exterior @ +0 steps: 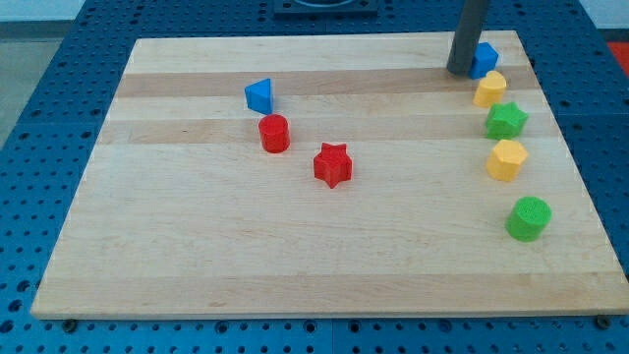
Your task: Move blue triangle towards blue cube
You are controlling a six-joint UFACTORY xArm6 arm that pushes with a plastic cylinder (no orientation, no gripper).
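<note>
The blue triangle (258, 95) lies on the wooden board at the upper middle-left. The blue cube (485, 59) sits near the board's top right corner. My tip (459, 71) rests on the board right against the blue cube's left side, and the rod partly hides that side of the cube. The tip is far to the right of the blue triangle.
A red cylinder (274, 133) lies just below the blue triangle, a red star (333, 164) further right and down. Down the right side below the blue cube: a yellow block (489, 88), green star (507, 120), yellow hexagon (507, 159), green cylinder (528, 217). The board's top edge (295, 40) is close.
</note>
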